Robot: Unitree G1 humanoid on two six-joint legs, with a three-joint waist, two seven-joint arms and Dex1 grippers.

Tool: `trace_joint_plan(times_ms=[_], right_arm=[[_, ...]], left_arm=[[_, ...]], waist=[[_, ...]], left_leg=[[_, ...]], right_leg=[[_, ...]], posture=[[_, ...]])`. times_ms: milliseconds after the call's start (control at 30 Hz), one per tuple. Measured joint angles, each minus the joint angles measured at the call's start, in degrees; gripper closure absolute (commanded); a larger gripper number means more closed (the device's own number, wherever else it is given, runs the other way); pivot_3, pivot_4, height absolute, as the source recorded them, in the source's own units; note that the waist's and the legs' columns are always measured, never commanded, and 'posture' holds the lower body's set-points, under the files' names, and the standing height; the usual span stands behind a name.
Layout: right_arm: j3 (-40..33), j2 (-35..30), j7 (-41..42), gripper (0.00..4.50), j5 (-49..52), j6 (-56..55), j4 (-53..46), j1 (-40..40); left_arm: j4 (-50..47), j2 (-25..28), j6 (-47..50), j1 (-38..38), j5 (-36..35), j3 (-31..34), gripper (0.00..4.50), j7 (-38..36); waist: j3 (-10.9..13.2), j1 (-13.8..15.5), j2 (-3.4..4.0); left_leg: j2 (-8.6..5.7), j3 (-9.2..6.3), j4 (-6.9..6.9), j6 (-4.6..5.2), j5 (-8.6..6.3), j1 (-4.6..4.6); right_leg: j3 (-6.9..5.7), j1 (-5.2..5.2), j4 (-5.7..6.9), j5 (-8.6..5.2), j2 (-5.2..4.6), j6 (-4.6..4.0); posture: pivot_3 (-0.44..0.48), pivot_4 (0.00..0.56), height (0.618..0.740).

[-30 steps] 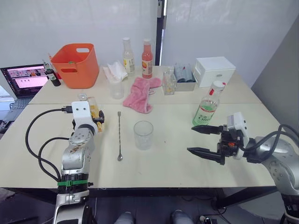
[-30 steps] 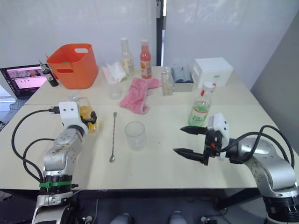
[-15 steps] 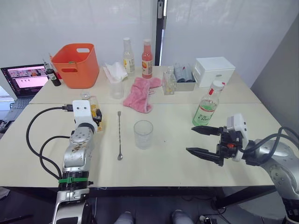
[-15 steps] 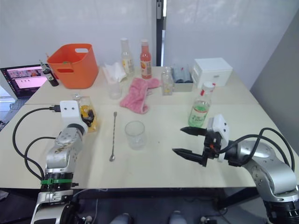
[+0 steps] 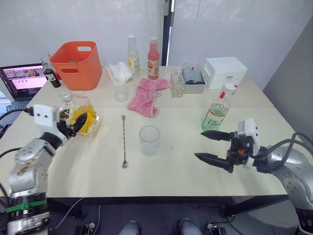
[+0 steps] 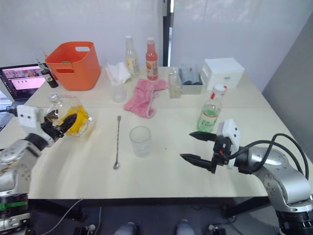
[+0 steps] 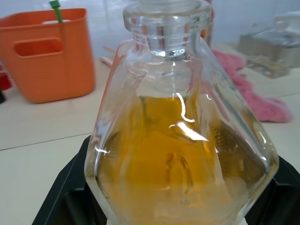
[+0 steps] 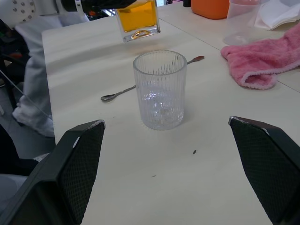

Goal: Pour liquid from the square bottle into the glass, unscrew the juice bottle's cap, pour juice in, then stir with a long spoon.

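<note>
The square bottle [image 7: 180, 140] is being cropped at its base and stopper in the left wrist view, partly hiding the left gripper's [image 5: 78, 122] fingers behind its glass.

Little text can be read with certainty. The juice bottle has a green-and-white label, its lettering reading C100.

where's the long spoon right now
In the left eye view the long spoon lies flat on the table, just left of the glass, its bowl toward the robot, with the square bottle farther left.
</note>
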Motion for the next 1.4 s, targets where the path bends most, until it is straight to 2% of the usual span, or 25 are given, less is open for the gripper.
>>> trace_joint_plan(times_ms=[333,533,633,800,967,1133,1400], right_arm=[[0.29,-0.1,1.61,0.0,-0.39,-0.1,3.42,-2.35],[0.3,-0.37,3.09,0.0,-1.03,-0.41,5.21,-2.55],[0.3,-0.66,3.71,0.0,-1.48,-0.82,6.07,-3.09],[0.26,-1.07,3.84,0.0,-2.5,-1.28,6.49,-3.56],[0.13,-1.44,3.7,0.0,-2.5,-1.29,6.39,-3.85],[-0.13,-2.08,3.55,0.0,-2.44,-1.11,6.03,-3.84],[-0.42,-2.24,3.39,0.0,-2.38,-0.11,5.91,-4.58]], left_arm=[[-5.62,12.32,13.29,1.86,-12.81,-0.83,1.71,-20.83],[-9.57,14.7,17.75,1.92,-15.3,-4.19,1.71,-27.06],[-13.86,14.99,18.14,1.92,-17.0,-7.8,1.71,-31.24],[-17.7,12.59,17.23,1.89,-16.77,-13.18,1.71,-33.04],[-18.05,4.88,8.14,1.37,-10.09,-19.52,1.71,-32.54],[-14.41,1.36,-2.98,1.42,-1.92,-25.3,1.71,-35.07],[-5.15,-0.65,-13.43,-1.2,4.53,-28.64,1.71,-39.56]], waist=[[0.13,-0.91,0.0],[0.19,-1.23,0.01],[0.25,-1.22,0.1],[0.3,-1.4,0.19],[0.31,-1.17,0.21],[0.32,-1.29,0.22],[0.32,-1.19,0.23]], left_leg=[[0.13,0.03,-0.03,0.01,0.0,0.07],[0.38,0.03,-0.02,0.0,0.0,0.08],[0.44,0.03,-0.02,0.0,0.0,0.11],[0.5,0.06,-0.02,0.01,0.0,0.17],[0.5,0.08,0.04,0.0,0.02,0.19],[0.5,0.09,0.05,0.0,0.02,0.2],[0.51,0.1,0.09,0.01,0.02,0.19]], right_leg=[[0.0,-0.02,0.06,0.0,0.11,-0.04],[0.01,-0.01,0.04,0.1,0.38,-0.19],[0.02,-0.01,0.06,0.11,0.44,-0.22],[0.06,-0.01,0.09,0.16,0.51,-0.31],[0.08,0.05,0.08,0.22,0.52,-0.39],[0.1,0.02,0.1,0.23,0.54,-0.41],[0.11,0.05,0.09,0.24,0.54,-0.39]], posture=[[0.0,0.15,0.739],[0.0,0.15,0.739],[0.0,0.15,0.739],[0.0,0.15,0.739],[0.0,0.15,0.739],[0.0,0.15,0.739],[0.0,0.15,0.739]])
